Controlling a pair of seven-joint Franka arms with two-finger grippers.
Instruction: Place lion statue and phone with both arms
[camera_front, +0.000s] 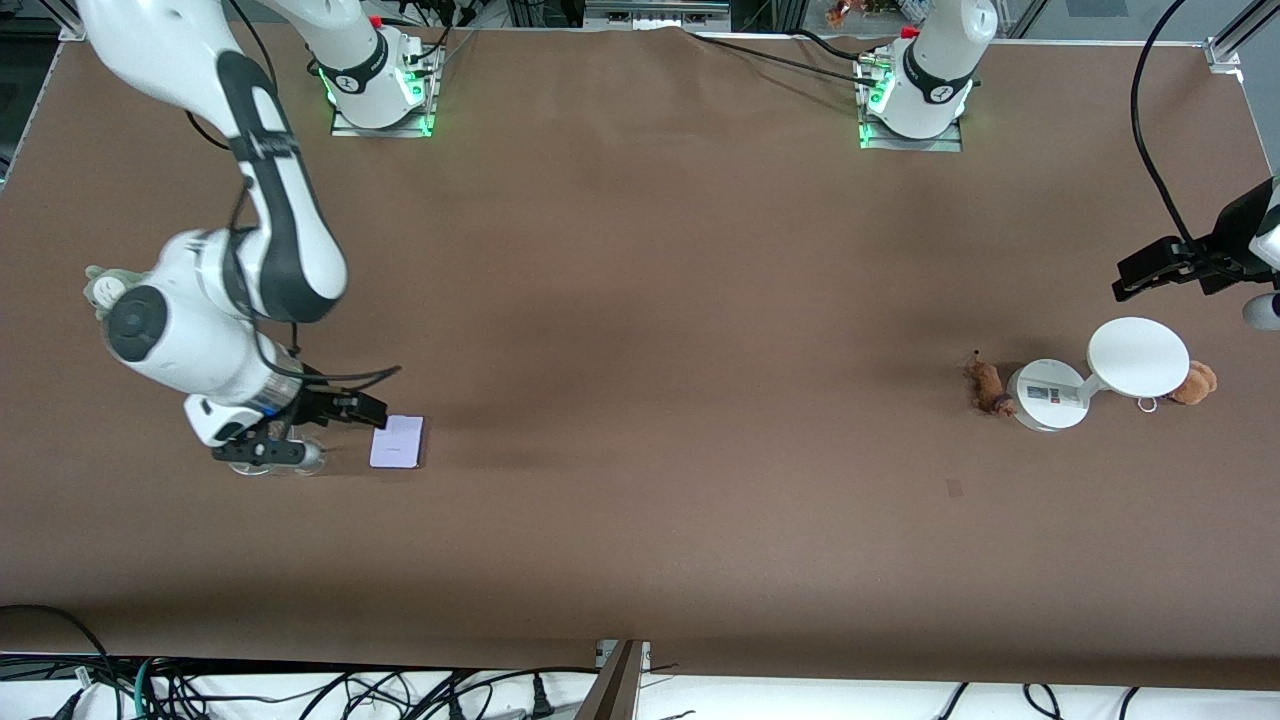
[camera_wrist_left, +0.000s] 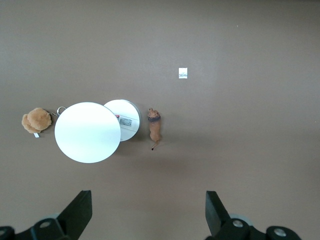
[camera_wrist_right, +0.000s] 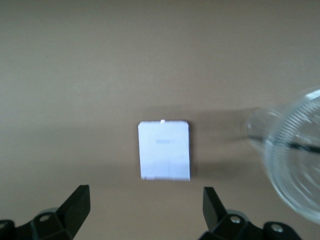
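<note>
The phone (camera_front: 397, 442), a flat pale lavender rectangle, lies on the brown table toward the right arm's end. My right gripper (camera_front: 362, 410) hangs open and empty just beside it. In the right wrist view the phone (camera_wrist_right: 164, 150) lies just ahead of the open gripper (camera_wrist_right: 145, 192). The lion statue (camera_front: 988, 388), small and reddish-brown, lies beside the white stand's base toward the left arm's end. It also shows in the left wrist view (camera_wrist_left: 155, 127). My left gripper (camera_front: 1130, 278) is open and empty, up over the table near the stand (camera_wrist_left: 146, 197).
A white stand (camera_front: 1137, 357) with a disc and a round base (camera_front: 1047, 395) is beside the lion. A tan plush (camera_front: 1195, 382) with a ring lies beside it. A grey-green plush (camera_front: 103, 285) peeks from under the right arm. A clear glass cup (camera_wrist_right: 295, 165) is next to the phone.
</note>
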